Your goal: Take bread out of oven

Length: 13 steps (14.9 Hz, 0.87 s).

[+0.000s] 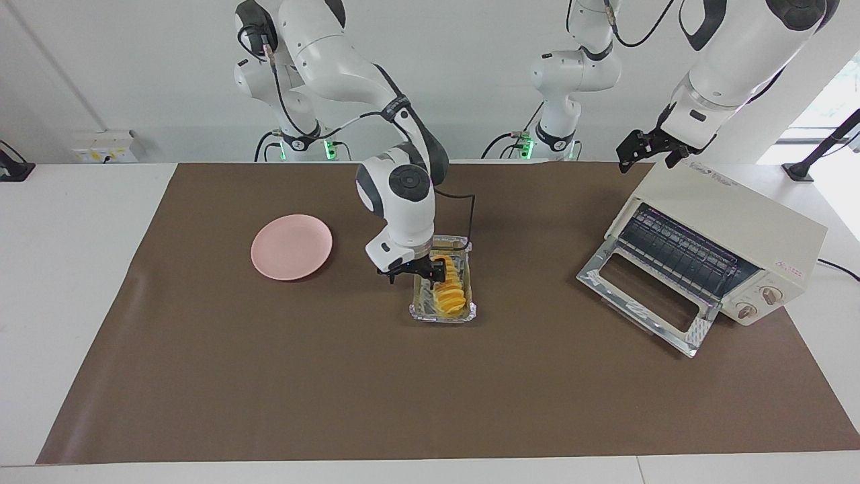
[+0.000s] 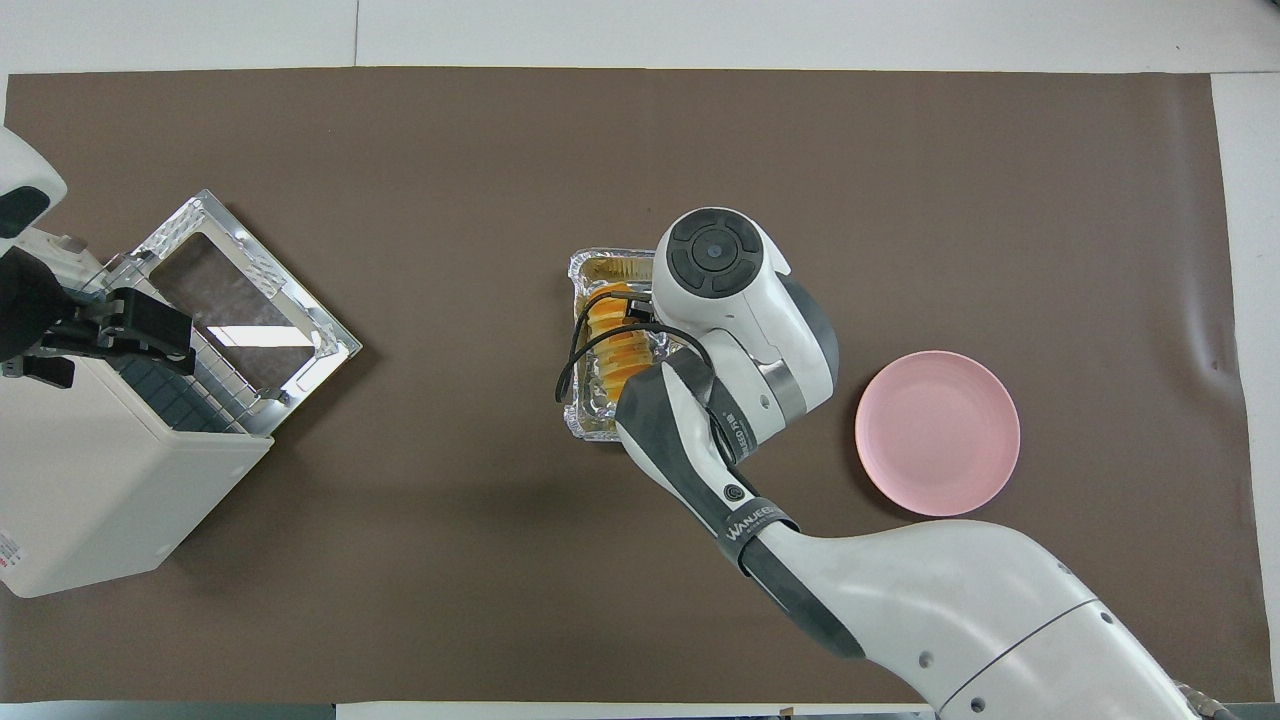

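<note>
The bread (image 1: 450,294) lies in a crinkled foil tray (image 1: 443,314) in the middle of the brown mat; it also shows in the overhead view (image 2: 612,350), half covered by the arm. My right gripper (image 1: 438,269) is down at the tray's long side nearer to the pink plate. The cream oven (image 1: 739,215) stands at the left arm's end of the table, its glass door (image 1: 645,296) dropped open and its wire rack bare. My left gripper (image 1: 646,153) is open, hovering over the oven's top edge, holding nothing.
A round pink plate (image 1: 291,247) sits on the mat toward the right arm's end, beside the tray. The open oven door juts out over the mat toward the tray. The brown mat (image 1: 336,376) covers most of the white table.
</note>
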Each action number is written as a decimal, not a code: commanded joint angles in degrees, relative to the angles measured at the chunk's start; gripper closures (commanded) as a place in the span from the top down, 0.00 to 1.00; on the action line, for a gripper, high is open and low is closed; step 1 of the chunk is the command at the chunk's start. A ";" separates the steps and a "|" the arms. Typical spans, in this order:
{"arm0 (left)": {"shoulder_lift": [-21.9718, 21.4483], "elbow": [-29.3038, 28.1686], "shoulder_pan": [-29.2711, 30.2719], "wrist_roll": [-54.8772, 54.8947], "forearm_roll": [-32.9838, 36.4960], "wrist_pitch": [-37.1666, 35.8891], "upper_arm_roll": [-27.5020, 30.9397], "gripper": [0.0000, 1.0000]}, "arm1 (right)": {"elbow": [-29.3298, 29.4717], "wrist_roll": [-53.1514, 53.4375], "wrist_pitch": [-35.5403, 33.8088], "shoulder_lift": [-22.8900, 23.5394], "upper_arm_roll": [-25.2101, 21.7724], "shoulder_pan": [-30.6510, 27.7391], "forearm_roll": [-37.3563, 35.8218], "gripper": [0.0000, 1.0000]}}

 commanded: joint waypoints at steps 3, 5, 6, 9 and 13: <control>-2.02 -2.40 0.73 0.09 -0.86 1.29 -0.33 1.00 | -0.55 -0.54 1.28 -0.54 0.34 -0.68 -0.13 0.26; -2.02 -2.40 0.73 0.09 -0.86 1.29 -0.33 1.00 | -0.63 0.25 1.90 -0.45 0.34 -0.15 0.40 0.00; -2.02 -2.40 0.73 0.09 -0.86 1.29 -0.33 1.00 | -0.55 0.34 2.16 -0.45 0.34 -0.06 0.40 0.00; -2.02 -2.40 0.73 0.09 -0.86 1.29 -0.33 1.00 | -0.37 0.34 3.66 -0.37 0.34 -0.41 0.58 0.00; -2.02 -2.40 0.73 0.09 -0.86 1.29 -0.33 1.00 | 1.55 0.08 2.00 -0.19 0.34 -1.12 0.58 0.00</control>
